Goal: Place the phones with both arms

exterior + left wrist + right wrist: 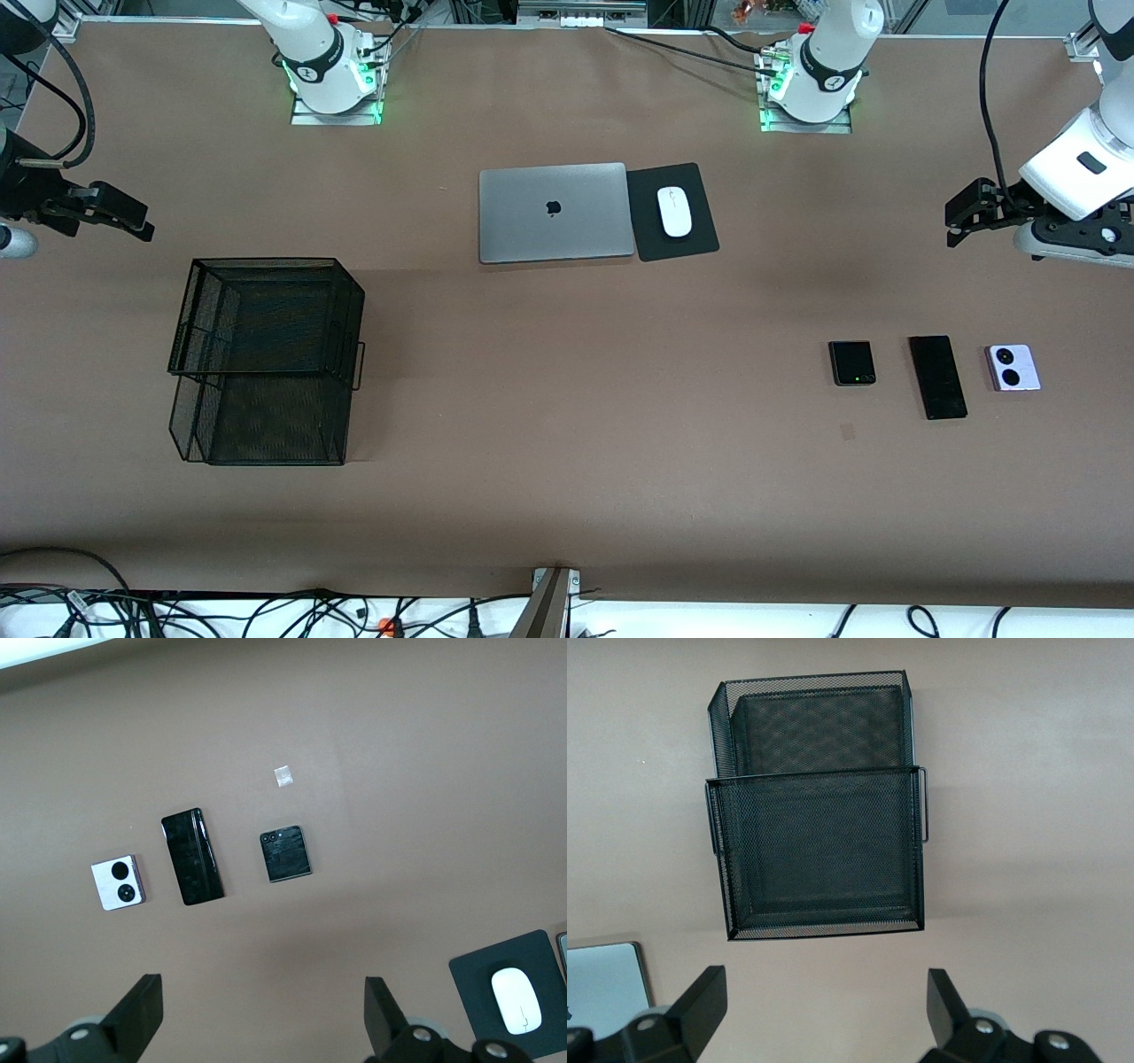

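Three phones lie in a row toward the left arm's end of the table: a small squarish black one with a green dot (852,362) (285,853), a long slim black slab (937,377) (192,856), and a lavender-white one with two black circles (1012,367) (118,883). My left gripper (955,221) (263,1010) hangs open and empty over the table at that end, apart from the phones. At the right arm's end my right gripper (142,221) (824,1005) is also open and empty, above bare table beside the mesh basket.
A black wire-mesh basket (350,275) (914,815) with two tiers stands toward the right arm's end. A silver laptop (554,213) (602,979) lies closed mid-table, with a white mouse (675,212) (516,1000) on a black pad (700,244) beside it. A scrap of tape (283,775) lies near the phones.
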Controlling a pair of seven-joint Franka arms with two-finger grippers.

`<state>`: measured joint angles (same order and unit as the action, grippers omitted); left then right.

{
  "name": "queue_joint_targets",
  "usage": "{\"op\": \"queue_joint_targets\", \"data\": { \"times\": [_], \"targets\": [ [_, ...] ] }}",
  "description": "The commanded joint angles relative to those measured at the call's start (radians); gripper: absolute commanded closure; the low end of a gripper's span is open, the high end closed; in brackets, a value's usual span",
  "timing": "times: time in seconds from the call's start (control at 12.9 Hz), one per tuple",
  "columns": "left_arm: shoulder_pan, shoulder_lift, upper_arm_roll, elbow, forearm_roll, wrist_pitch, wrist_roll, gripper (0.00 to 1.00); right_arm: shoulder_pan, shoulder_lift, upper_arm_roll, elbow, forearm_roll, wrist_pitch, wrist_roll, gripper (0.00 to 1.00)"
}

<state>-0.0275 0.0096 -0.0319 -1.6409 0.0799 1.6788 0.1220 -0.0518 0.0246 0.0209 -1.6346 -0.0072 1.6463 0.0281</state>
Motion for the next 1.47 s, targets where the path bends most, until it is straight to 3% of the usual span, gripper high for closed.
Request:
{"op": "queue_joint_targets", "data": {
  "times": [0.0,1.0,1.24,1.39],
  "targets": [
    [0.001,0.016,0.003,0.036,-0.023,-0.027,0.001,0.00,-0.006,-0.008,0.008,-0.001,-0.010,-0.007,-0.010,0.00],
    [0.003,0.068,0.003,0.026,-0.020,-0.080,0.008,0.00,-0.006,-0.008,0.008,0.001,-0.010,-0.005,-0.010,0.00],
    [0.014,0.199,0.004,0.035,-0.020,-0.128,0.002,0.00,-0.006,-0.008,0.008,-0.001,-0.010,-0.005,-0.010,0.00],
    [0.026,0.278,0.012,0.018,-0.009,0.022,0.002,0.00,-0.006,-0.008,0.008,0.001,-0.010,-0.003,-0.010,0.00]
  ]
}}
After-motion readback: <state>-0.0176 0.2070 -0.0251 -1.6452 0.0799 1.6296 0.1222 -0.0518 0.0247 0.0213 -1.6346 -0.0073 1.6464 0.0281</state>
